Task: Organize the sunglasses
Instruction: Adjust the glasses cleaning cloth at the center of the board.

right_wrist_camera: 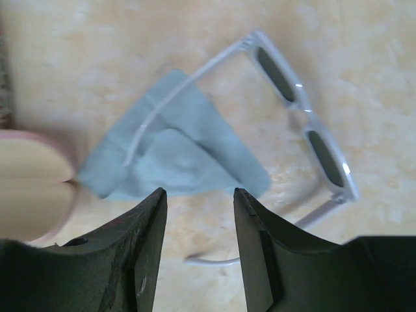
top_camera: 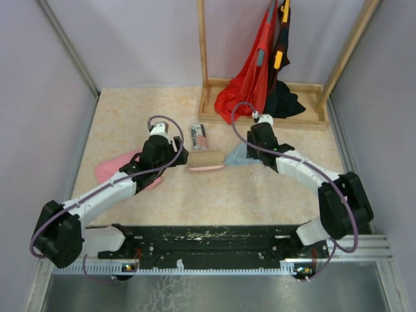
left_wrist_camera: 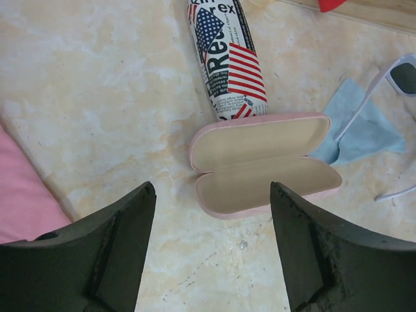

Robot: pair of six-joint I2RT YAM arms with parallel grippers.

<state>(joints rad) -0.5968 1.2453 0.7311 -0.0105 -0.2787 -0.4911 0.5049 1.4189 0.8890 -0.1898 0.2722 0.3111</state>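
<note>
Right wrist view: right gripper [right_wrist_camera: 198, 195] has its fingers [right_wrist_camera: 140, 253] apart with a medium gap. Nothing is gripped and bare table [right_wrist_camera: 364, 39] shows through. The white sunglasses [right_wrist_camera: 305, 117] lie unfolded on the table, ahead and right of the fingertips, with dark lenses and the front bar slanting off to the right. One temple crosses the light-blue cloth [right_wrist_camera: 175, 156] just ahead of the left finger. The other temple's tip lies on the table under the gap between the fingers, and no contact shows. The pink case [right_wrist_camera: 29, 185] is open, far left of the fingers. Can't tell if the cloth corner touches it.

Left wrist view: left gripper [left_wrist_camera: 212, 188] has its jaws wide and empty. The open pink case sits just ahead of the gap, cream lining up. The flag-printed case [left_wrist_camera: 224, 58] is closed and lies beyond it, its end against the pink rim. The cloth and part of the white frame are ahead-right of the right finger. A pink fabric [left_wrist_camera: 26, 195] lies beside the left finger.

Top view: both grippers are near the cases at mid-table.
</note>
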